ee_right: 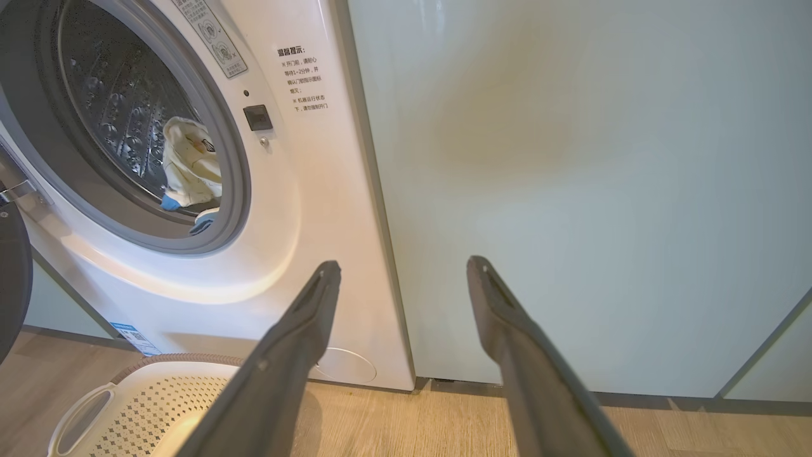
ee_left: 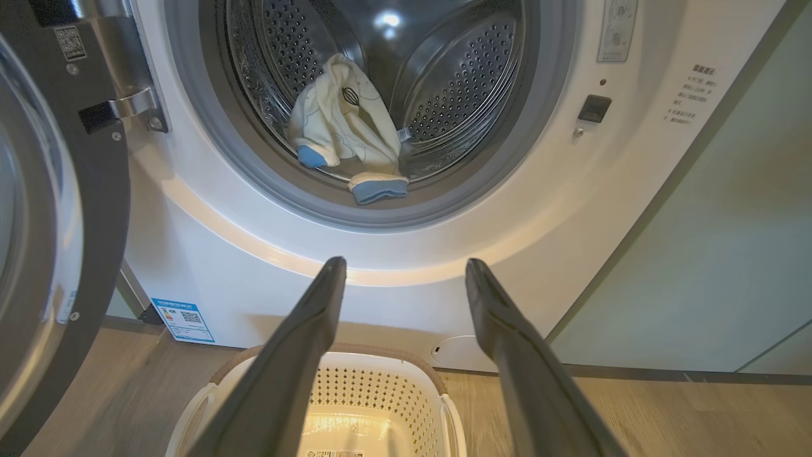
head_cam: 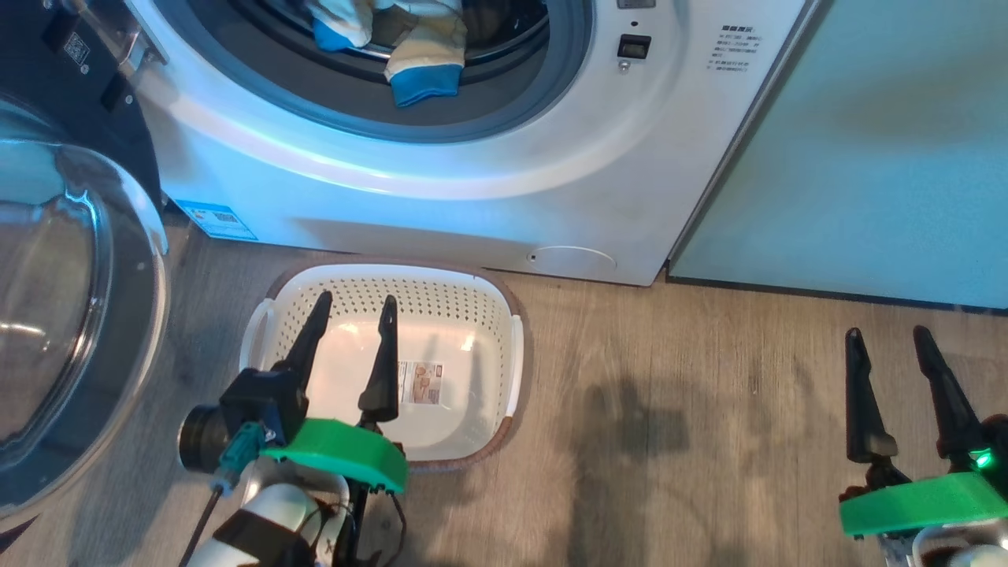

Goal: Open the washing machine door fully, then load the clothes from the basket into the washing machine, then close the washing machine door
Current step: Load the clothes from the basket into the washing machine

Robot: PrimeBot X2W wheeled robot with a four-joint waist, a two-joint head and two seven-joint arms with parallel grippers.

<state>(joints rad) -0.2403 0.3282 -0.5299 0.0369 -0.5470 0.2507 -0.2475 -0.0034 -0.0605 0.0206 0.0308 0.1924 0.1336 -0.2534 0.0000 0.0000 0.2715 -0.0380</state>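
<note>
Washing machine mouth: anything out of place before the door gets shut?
Yes: a blue cuff of the clothes lies over the grey seal at its lower edge, not fully inside the drum. The open door might pinch it.

Wood-grain floor (head_cam: 669, 441): basket (head_cam: 441, 295) (cream, brown-rimmed) upright just before the washing machine (head_cam: 630, 157) and cabinet (head_cam: 866, 157) along its far edge.

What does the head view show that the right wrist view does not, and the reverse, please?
Head view's own: the open left gripper over the basket, the label on its base, the glass bowl of the washing machine door. Right wrist view's own: the perforated steel drum wall. Shared: the washing machine, the clothes in its mouth, the basket, the open right gripper, the cabinet, the floor.
</note>
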